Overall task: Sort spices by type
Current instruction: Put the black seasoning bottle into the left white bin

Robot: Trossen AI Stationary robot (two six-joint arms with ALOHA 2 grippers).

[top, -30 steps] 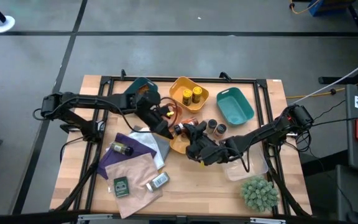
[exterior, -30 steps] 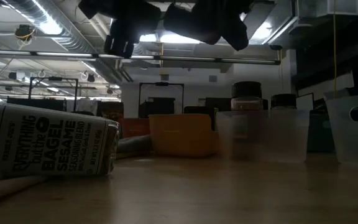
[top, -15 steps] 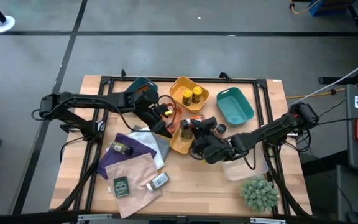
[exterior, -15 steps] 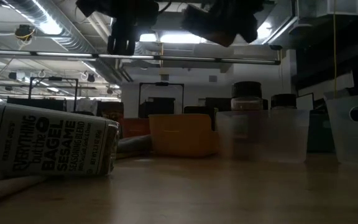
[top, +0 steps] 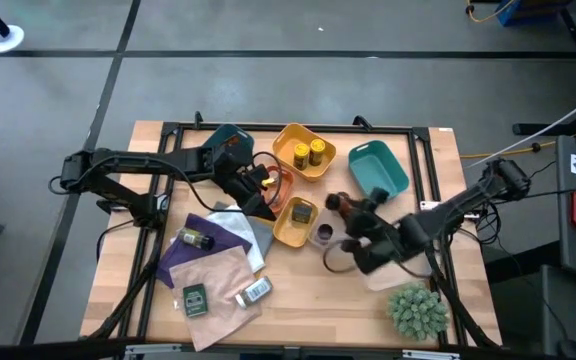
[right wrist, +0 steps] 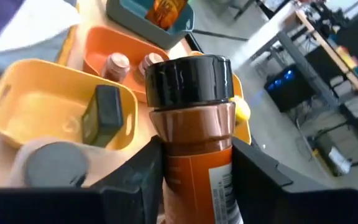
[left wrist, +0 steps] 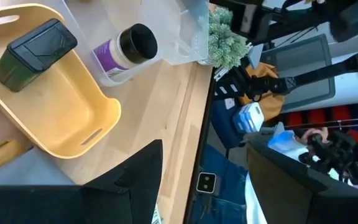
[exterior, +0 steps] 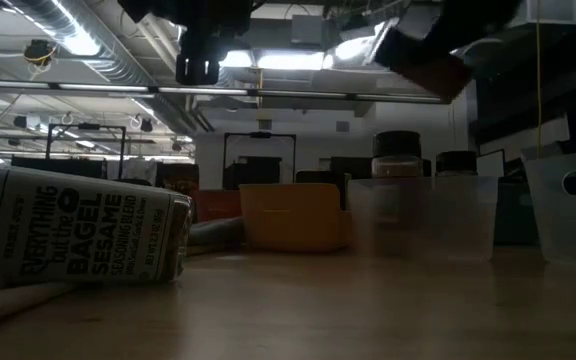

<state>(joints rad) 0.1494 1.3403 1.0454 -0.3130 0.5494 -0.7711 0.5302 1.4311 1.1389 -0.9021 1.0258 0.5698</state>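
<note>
An amber-orange spice jar (right wrist: pixel 194 134) with a black lid sits clamped between the right gripper (top: pixel 360 232) fingers, held above the worktop (top: pixel 298 310) right of the yellow tray (top: pixel 295 221). The left gripper (top: pixel 258 205), fingers parted and empty, hovers just left of that tray.

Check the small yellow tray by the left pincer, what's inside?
One dark green packet lies in the yellow tray; the rest of the floor that shows is bare. The left wrist view cuts off the tray's far end.
</note>
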